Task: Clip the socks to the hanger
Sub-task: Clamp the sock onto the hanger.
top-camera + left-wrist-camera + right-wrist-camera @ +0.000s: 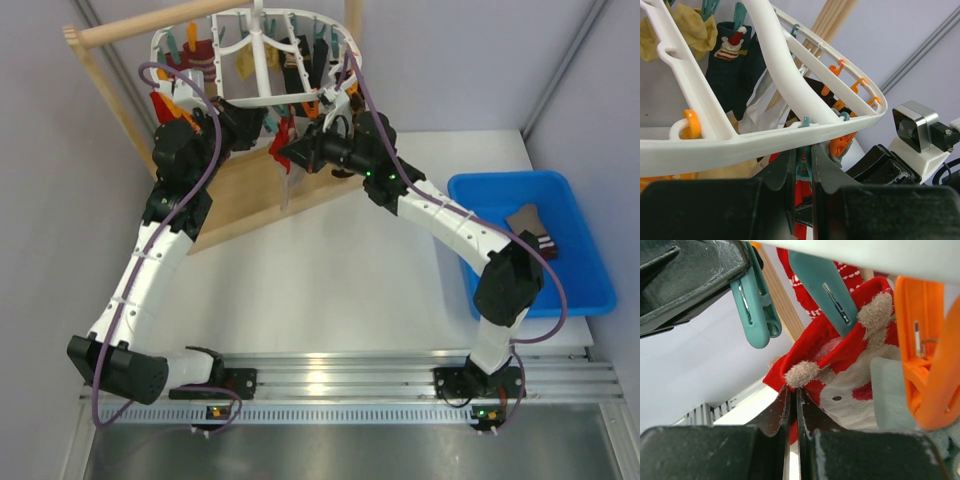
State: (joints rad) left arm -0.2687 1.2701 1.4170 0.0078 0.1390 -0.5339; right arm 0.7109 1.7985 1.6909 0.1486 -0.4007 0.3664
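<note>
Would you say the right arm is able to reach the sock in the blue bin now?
Probably not yet: the right gripper is shut on a red sock at the hanger. The blue bin lies open, nothing covering its dark sock.

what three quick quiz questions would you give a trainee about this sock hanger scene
1. True or false: the right tool is shut on the red sock.
2. What does the left tool pinch? A) an orange peg B) a teal peg C) the wooden rod
3. What colour is the bin holding the spare sock?
Key: 1 true; 2 B; 3 blue.
</note>
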